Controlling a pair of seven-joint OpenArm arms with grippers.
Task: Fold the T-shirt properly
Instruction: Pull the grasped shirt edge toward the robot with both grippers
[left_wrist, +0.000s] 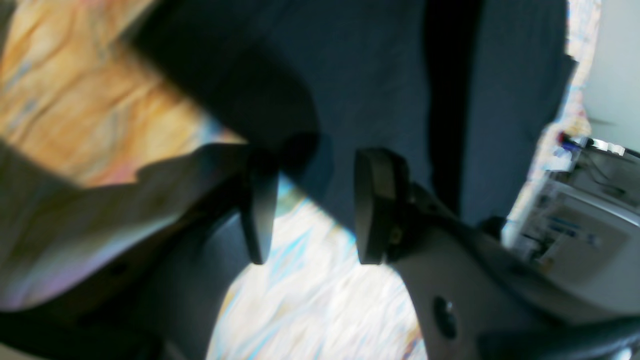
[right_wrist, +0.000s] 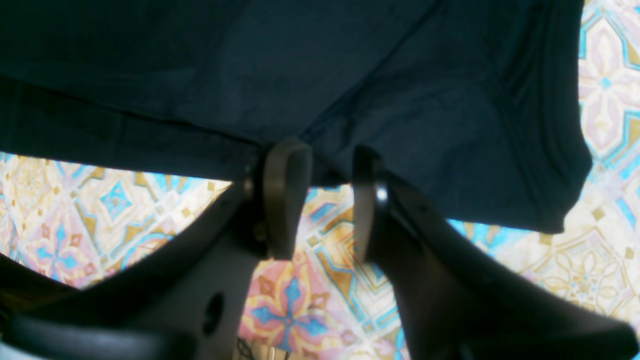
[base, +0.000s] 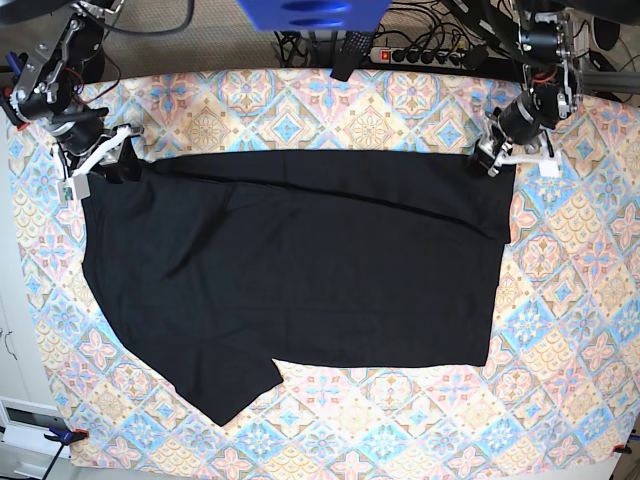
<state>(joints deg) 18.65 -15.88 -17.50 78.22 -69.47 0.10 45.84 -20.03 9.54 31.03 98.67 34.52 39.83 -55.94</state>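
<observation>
The T-shirt (base: 290, 280) is spread flat across the patterned tablecloth (base: 560, 300), its long axis running left to right in the base view, with a sleeve (base: 215, 385) jutting toward the near edge. Both arms are stationed at the far edge of the cloth, one at each far corner, so neither is nearer to the work than the other.

The right gripper (right_wrist: 320, 165) is seen at the shirt's edge with its jaws parted. A little dark cloth lies between the fingertips, but the jaws are not pressed together on it, so no firm grasp is judged. The left gripper (left_wrist: 315, 175) is likewise spread apart, the shirt's border lying just beyond and partly between its pads; this view is blurred.

From each gripper the body of the shirt lies toward the near side of the table. The next move is judged to depend on both far corners being pinched together and carried along that direction, across the long axis.
</observation>
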